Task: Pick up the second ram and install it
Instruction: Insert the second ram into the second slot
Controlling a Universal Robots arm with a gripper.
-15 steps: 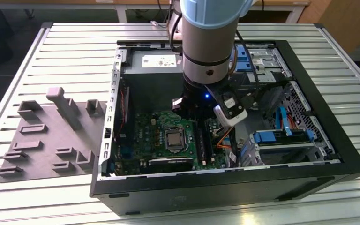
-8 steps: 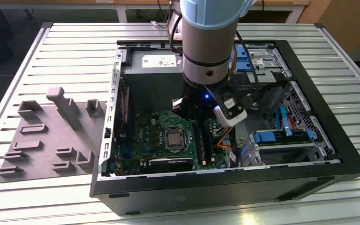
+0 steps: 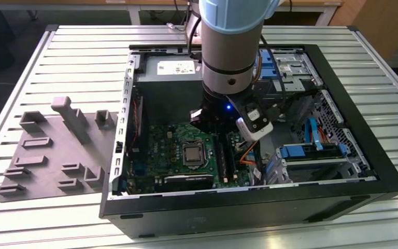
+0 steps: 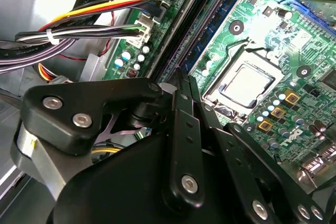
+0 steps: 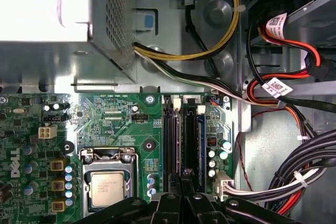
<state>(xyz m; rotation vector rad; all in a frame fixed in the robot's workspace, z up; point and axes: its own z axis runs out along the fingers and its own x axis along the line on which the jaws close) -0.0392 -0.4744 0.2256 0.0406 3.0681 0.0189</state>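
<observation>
Green motherboard [image 5: 115, 124] fills the lower part. CPU [image 5: 107, 190] sits in its socket. Black slots [image 5: 182, 140] run beside it, a blue-edged ram [image 5: 201, 148] seated in 1. Gripper [image 5: 184, 179] poised directly over the slots. Grey power supply [image 5: 63, 19] above, cables [image 5: 294, 177] alongside.

A table [image 3: 68, 36] with a top of pale, ribbed metal slats running across its width carries two things. An open black computer case [image 3: 365, 171] lies on its side towards the exterior view's right, its opening facing upward. Just beside the case, on the exterior view's left, a flat grey plastic holder tray [image 3: 40, 166] rests on the slats; several upright blocks and low rectangular brackets rise from its surface. The tray's nearer edge sits well back from the table's front edge.
</observation>
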